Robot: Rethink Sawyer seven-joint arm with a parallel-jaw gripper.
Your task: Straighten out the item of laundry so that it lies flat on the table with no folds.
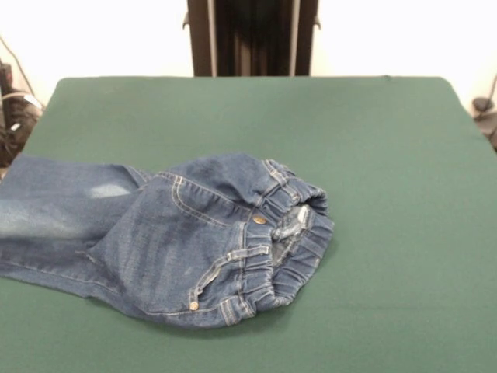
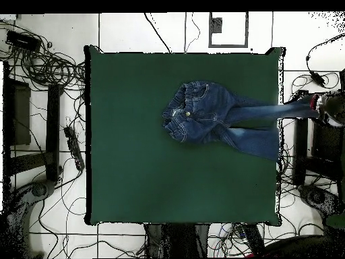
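The item of laundry (image 1: 171,241), a small pair of blue denim jeans with a gathered elastic waistband and a brass button, lies on the dark green table (image 1: 311,124). In the front view the waistband faces right and bulges open, and the legs run off the table's left edge. From overhead the jeans (image 2: 215,120) sit in the upper right part of the table (image 2: 135,168), waistband to the left, legs reaching past the right edge. One leg partly overlaps the other, and the hip area is bunched. The gripper shows only in the overhead view, closed on the end of one leg.
The robot's black pedestal (image 1: 252,37) stands behind the table's far edge. Cables and dark equipment (image 2: 47,74) lie on the floor around the table, with more gear (image 2: 323,114) beside the edge where the legs hang over.
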